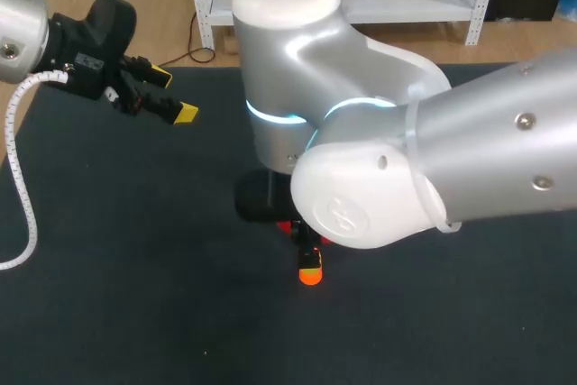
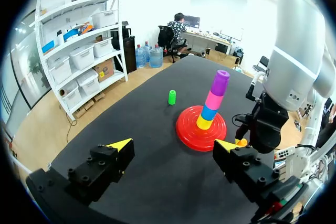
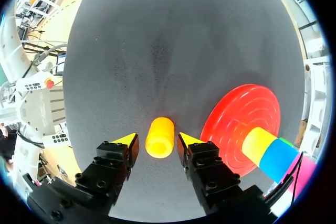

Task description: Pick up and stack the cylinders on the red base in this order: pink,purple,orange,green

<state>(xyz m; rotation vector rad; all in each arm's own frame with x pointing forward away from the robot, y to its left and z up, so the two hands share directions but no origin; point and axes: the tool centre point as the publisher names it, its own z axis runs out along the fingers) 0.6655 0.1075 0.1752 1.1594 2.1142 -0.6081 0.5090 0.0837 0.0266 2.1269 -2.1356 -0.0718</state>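
The red base (image 2: 188,129) carries a stack (image 2: 212,103) of yellow, blue, pink and purple pieces, purple on top. Beside the base, low by the table, my right gripper (image 3: 158,141) is part open around the orange cylinder (image 3: 159,137), one yellow tip on each side. In the head view the orange cylinder (image 1: 309,273) peeks out under my right arm (image 1: 379,160), which hides the base and stack. The green cylinder (image 2: 171,97) stands alone beyond the base. At the table's far left my left gripper (image 1: 174,95) hangs open and holds nothing.
My right arm's bulky wrist (image 2: 268,129) stands close beside the base. Dark table surface (image 1: 135,295) stretches bare at the front left and around the green cylinder.
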